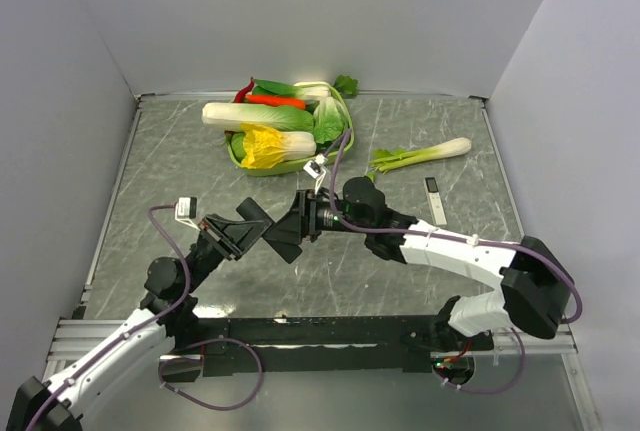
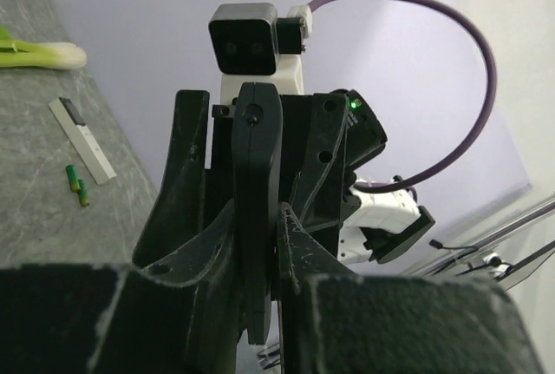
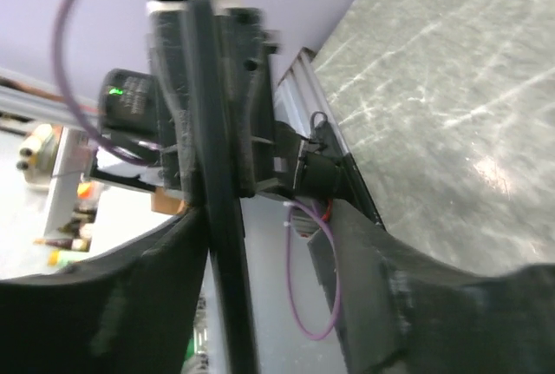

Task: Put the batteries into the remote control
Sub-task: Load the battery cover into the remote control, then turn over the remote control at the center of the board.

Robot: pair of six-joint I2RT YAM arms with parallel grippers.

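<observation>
This looks like the holding step. The slim black remote control (image 2: 257,209) is up in the middle, pinched by the left hand (image 2: 258,235). The right hand (image 1: 288,226) seems wide around it, but the view is poor. The tiny green and yellowish batteries (image 2: 76,185) lie on the grey table (image 2: 35,218), well off to the right. Next, the right hand should fetch one.

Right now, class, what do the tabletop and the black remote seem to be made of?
The tabletop looks like polished grey stone or a stone-print laminate: pale veins, glare patches. The remote is probably moulded black plastic, smooth, semi-gloss: soft highlights along its rounded edge.
</observation>
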